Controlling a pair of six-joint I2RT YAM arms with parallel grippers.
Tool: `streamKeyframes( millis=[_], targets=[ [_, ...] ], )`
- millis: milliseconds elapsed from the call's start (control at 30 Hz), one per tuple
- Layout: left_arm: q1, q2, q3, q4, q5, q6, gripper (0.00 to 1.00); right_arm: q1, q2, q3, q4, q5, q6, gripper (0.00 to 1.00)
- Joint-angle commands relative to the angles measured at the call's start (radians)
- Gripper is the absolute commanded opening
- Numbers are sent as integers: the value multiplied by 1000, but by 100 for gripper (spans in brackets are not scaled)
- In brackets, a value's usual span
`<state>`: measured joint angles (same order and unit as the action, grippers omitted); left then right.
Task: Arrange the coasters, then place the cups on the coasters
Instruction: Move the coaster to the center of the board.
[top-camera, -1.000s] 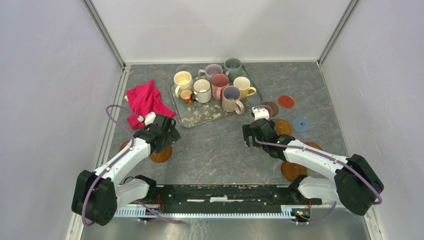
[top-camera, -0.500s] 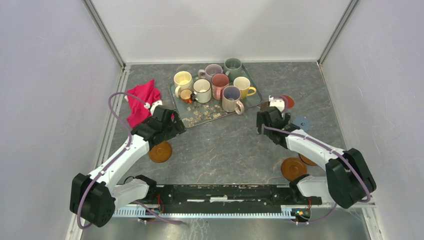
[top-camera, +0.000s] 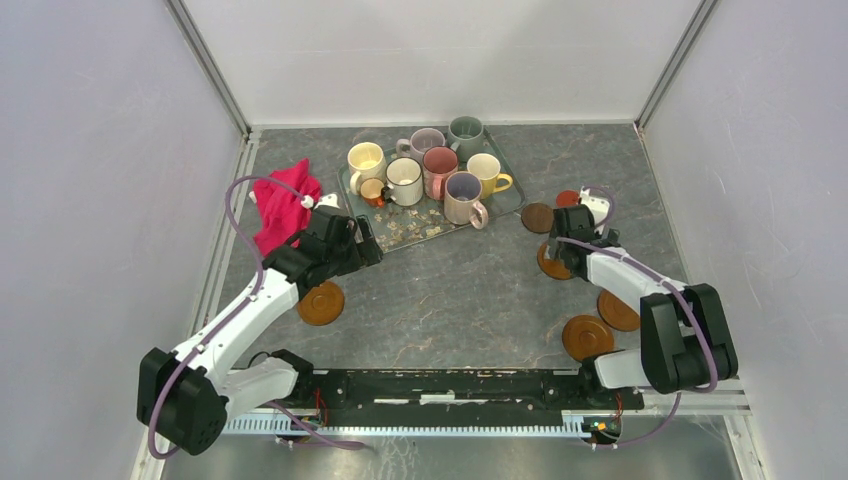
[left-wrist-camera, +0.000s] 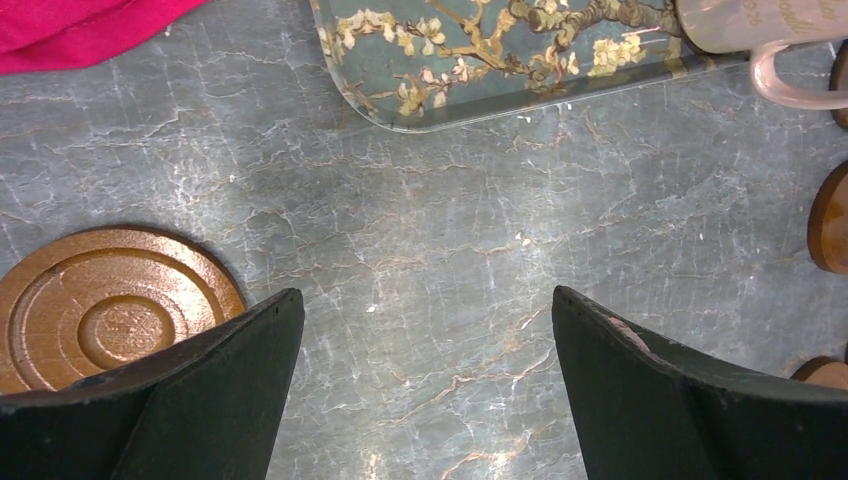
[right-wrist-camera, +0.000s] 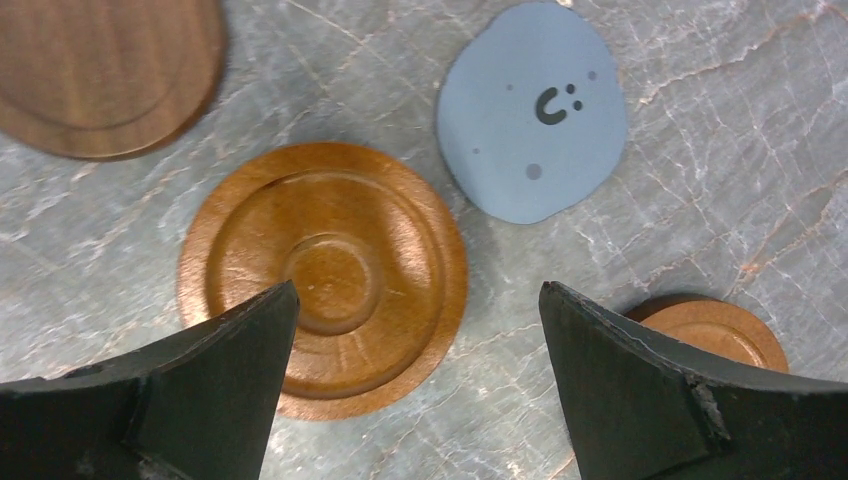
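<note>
coasters (right-wrist-camera: 322, 275) lying flat, cups (top-camera: 404, 181) upright on tray (left-wrist-camera: 480, 55)

White arms (top-camera: 245, 318) with black joints, purple cables (top-camera: 228, 210), matte black jaws.

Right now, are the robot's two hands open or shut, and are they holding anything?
Left gripper: open, holding nothing.
Right gripper: open, holding nothing, above an orange coaster.

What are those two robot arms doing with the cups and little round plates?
They're setting out coasters for the mugs. The right arm's fingers hover open over an orange-brown coaster, beside a grey-blue one. The left arm's fingers hang open and empty near the floral tray, where all the mugs sit.
</note>
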<state>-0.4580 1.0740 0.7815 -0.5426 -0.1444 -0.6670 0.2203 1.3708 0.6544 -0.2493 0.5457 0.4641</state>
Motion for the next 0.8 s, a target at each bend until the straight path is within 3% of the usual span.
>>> streamKeyframes(
  millis=[0, 433, 767],
  targets=[
    [-10, -26, 16, 42, 32, 45, 100, -44, 14, 11, 45, 15, -26, 98],
    [-13, -8, 19, 52, 16, 36, 100, -37, 31, -73, 82, -104, -33, 98],
    [-13, 12, 33, 52, 12, 33, 100, 140, -47, -167, 67, -108, 14, 98]
  ],
)
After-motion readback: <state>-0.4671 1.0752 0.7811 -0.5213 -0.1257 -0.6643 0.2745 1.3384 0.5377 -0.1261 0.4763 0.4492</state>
